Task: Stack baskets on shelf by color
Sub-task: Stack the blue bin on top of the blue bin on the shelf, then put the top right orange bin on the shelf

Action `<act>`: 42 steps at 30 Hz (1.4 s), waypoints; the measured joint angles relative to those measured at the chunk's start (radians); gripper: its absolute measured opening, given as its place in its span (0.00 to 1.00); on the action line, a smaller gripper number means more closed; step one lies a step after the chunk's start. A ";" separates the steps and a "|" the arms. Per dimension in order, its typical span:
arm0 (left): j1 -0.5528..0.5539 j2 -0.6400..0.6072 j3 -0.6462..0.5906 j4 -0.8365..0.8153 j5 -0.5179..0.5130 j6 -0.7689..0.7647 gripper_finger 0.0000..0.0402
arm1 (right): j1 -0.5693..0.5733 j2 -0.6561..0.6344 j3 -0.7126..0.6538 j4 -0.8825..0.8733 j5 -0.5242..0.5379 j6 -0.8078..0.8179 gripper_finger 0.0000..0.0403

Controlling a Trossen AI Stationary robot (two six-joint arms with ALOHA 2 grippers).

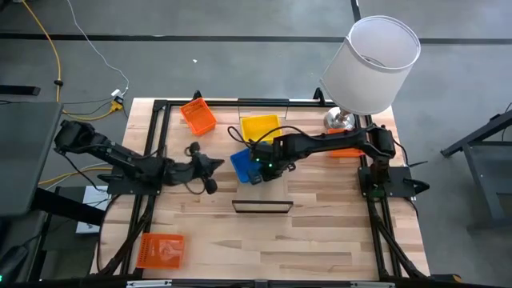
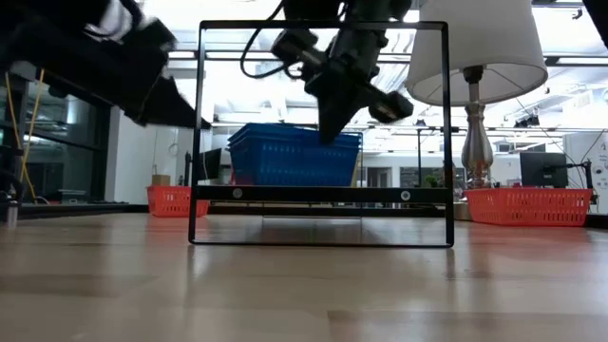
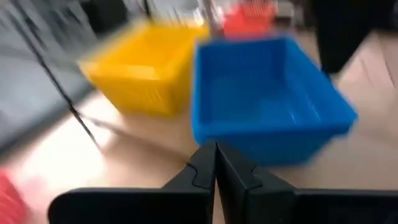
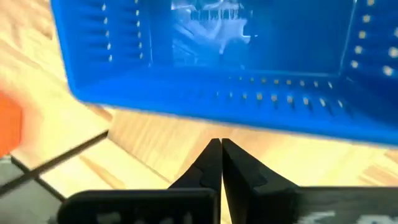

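Two pincers are mine, and both have their fingers pressed together on nothing: my right pincer point(image 4: 221, 163) hangs just beside the blue basket point(image 4: 217, 59), near its rim, and my left pincer point(image 3: 216, 169) points at the same basket from a little farther off over the worktop point(image 1: 320, 232). Nearest the front edge in the overhead view lies a red basket point(image 1: 160, 250), alone at the left corner and well apart from everything else. Next comes the thin black frame point(image 1: 262, 206) at mid-worktop, then the blue basket with a yellow basket point(image 1: 261, 128) just behind it. A second red basket point(image 1: 198, 117) sits tilted toward the back left, and a third point(image 1: 346, 151) is mostly hidden under my right arm near the lamp point(image 1: 372, 64). I judge the job barely begun: only the blue basket has another nested in it, and the three reds are scattered wide, so their sorting and stacking is left. Where the shelf is I cannot say for certain; the frame may belong to it. The table-height view shows what the overhead one cannot: the frame stands upright with a black crossbar point(image 2: 323, 194), and the blue basket shows behind it. Only the overhead view shows the front-corner basket. My right wrist view shows the blue basket's slotted walls and empty floor.
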 joint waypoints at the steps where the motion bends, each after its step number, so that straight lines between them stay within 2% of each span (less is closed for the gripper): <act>1: 0.024 0.000 0.024 -0.079 0.060 -0.043 0.00 | 0.003 -0.011 0.000 -0.015 -0.002 -0.007 0.00; 4: 0.072 0.005 0.063 -0.198 0.164 -0.142 0.00 | 0.012 -0.053 0.000 -0.082 0.017 -0.043 0.00; 9: 0.088 0.017 0.052 -0.200 0.325 -0.168 0.00 | 0.036 -0.151 0.000 -0.230 0.158 -0.064 0.00; 11: 0.087 0.044 0.050 -0.196 0.334 -0.174 0.00 | 0.046 -0.187 0.000 -0.283 0.227 -0.060 0.00; 14: 0.092 0.100 0.050 -0.104 0.306 -0.161 0.00 | 0.063 -0.234 0.000 -0.327 0.308 -0.061 0.00; 17: 0.114 0.176 0.052 -0.003 0.378 -0.118 0.00 | 0.078 -0.268 0.000 -0.334 0.371 -0.061 0.00; 19: 0.135 0.224 0.069 0.016 0.387 -0.106 0.00 | 0.086 -0.285 0.000 -0.338 0.402 -0.070 0.00; 27: 0.210 0.345 0.141 0.032 0.342 -0.113 0.00 | 0.100 -0.305 0.000 -0.343 0.467 -0.101 0.00; 32: 0.233 0.403 0.147 0.127 0.224 -0.114 0.00 | 0.100 -0.305 0.000 -0.343 0.511 -0.113 0.00; 38: 0.260 0.431 0.147 0.142 0.055 -0.118 0.00 | 0.100 -0.305 0.000 -0.346 0.572 -0.138 0.00; 42: 0.262 0.427 0.147 0.135 0.018 -0.097 0.00 | 0.099 -0.305 0.000 -0.383 0.600 -0.139 0.00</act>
